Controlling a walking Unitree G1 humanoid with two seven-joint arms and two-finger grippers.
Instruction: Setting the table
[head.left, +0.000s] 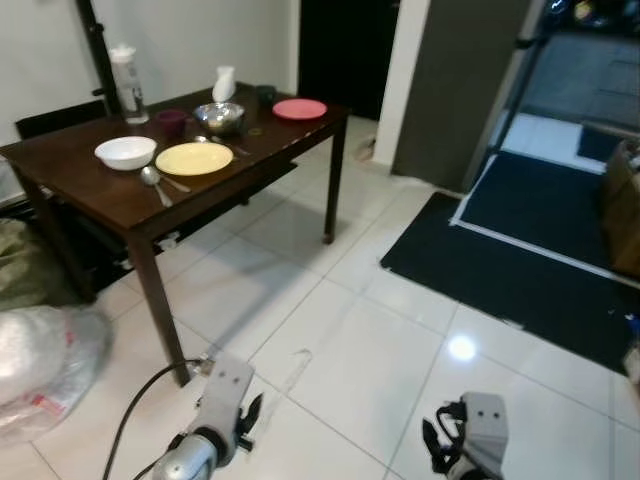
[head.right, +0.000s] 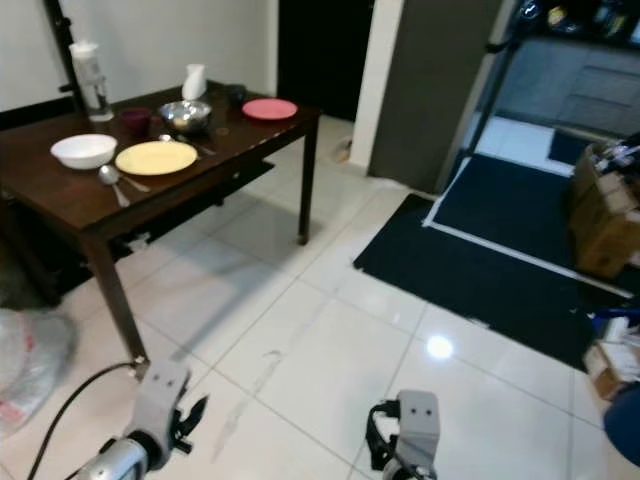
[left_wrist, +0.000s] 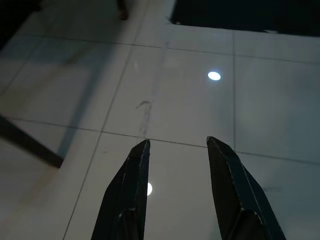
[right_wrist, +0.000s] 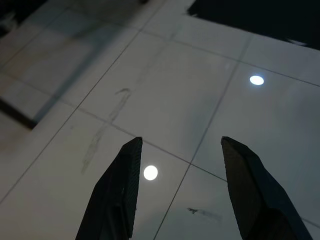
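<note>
A dark wooden table (head.left: 110, 195) stands ahead on my left. On it lie a yellow plate (head.left: 194, 158), a white bowl (head.left: 126, 152), a spoon (head.left: 152, 180), a steel bowl (head.left: 219, 117), a dark cup (head.left: 171, 121), a red plate (head.left: 299, 109), a white jug (head.left: 224, 84) and a clear bottle (head.left: 127, 84). Both arms hang low over the tiled floor, well short of the table. My left gripper (left_wrist: 177, 145) is open and holds nothing. My right gripper (right_wrist: 180, 142) is open and holds nothing too.
A dark mat (head.left: 520, 270) covers the floor ahead on the right. A plastic-wrapped bundle (head.left: 40, 365) lies by the near table leg at the left. A cardboard box (head.right: 605, 215) stands at the right edge. A black chair (head.left: 55, 118) sits behind the table.
</note>
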